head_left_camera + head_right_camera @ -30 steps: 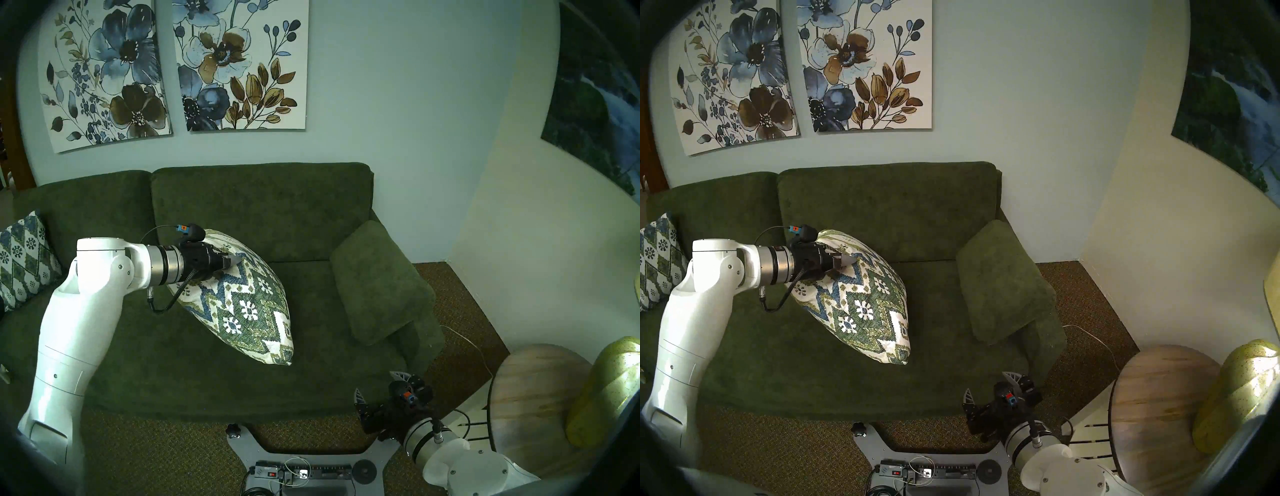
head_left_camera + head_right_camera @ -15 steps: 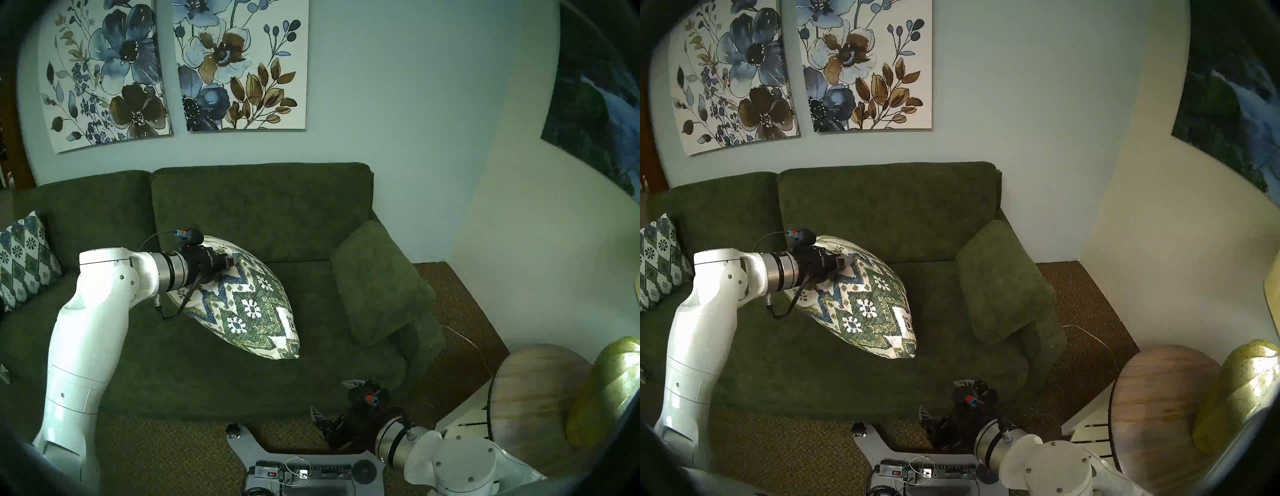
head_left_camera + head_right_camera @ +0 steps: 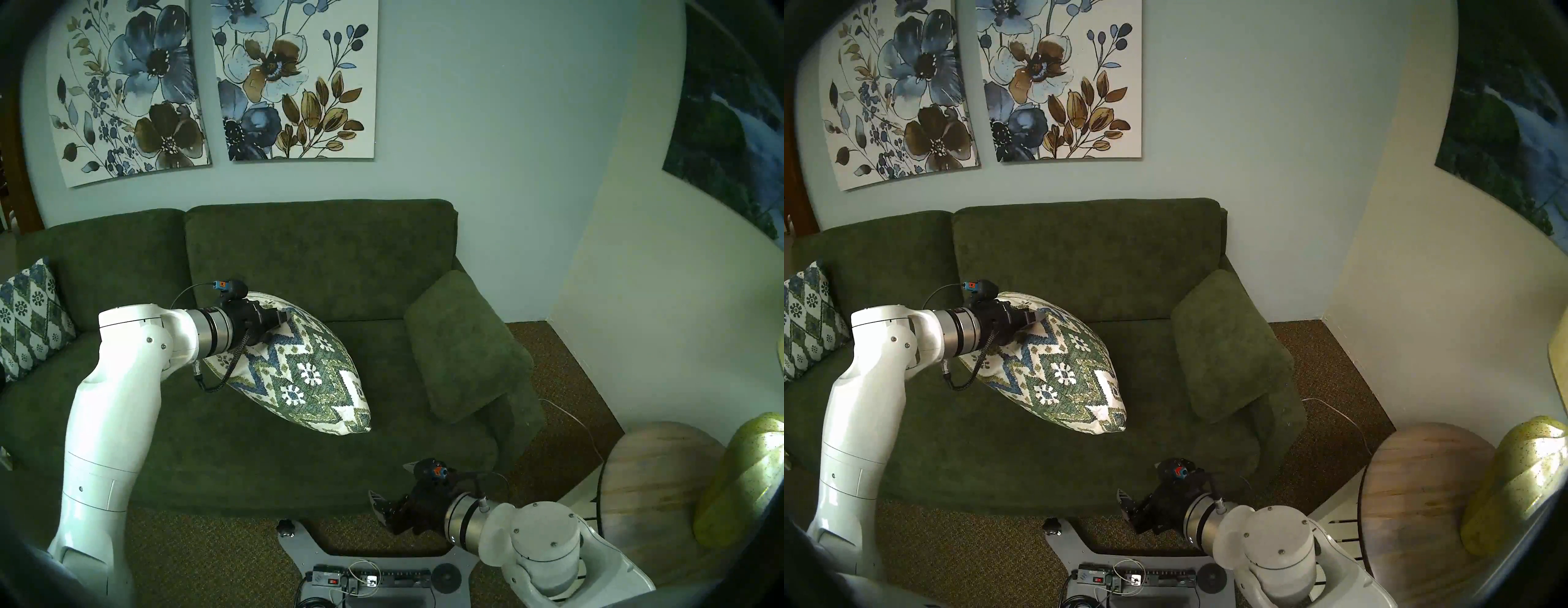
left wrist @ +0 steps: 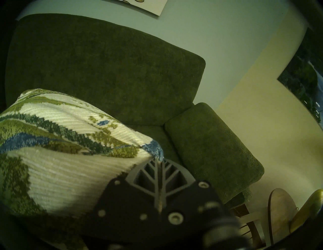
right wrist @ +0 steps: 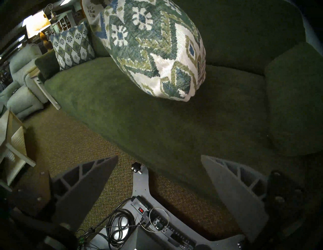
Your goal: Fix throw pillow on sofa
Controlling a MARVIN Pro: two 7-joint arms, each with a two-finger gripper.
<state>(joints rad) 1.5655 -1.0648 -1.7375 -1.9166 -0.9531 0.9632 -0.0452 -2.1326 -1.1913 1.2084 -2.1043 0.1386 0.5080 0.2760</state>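
Starting at the far left, a darker diamond-lattice pillow [image 3: 26,316] leans upright in the left corner of the sofa [image 3: 322,263], well apart from everything else. Next over, the left gripper [image 3: 285,317] has its jaws pinched together on a top corner of the throw pillow [image 3: 305,373], bunching a bit of the blue-and-cream fabric right at the tips, which the left wrist view shows nicely. So the pillow hangs tilted in the air over the middle of the seat, lower corner pointing down and to the right, and the right wrist view shows it clear of the cushion underneath. Behind it sits the right-hand back cushion, and further right the plain green arm cushion [image 3: 462,344] lies on the sofa's arm, not touching the pillow. Lower down and to the right, the right gripper [image 3: 390,482] hovers by the sofa's front edge above the carpet, jaws spread wide and holding nothing. Off at the far right edge there's a round wooden side table [image 3: 653,488] with a yellow-green lamp base [image 3: 742,479] on it.
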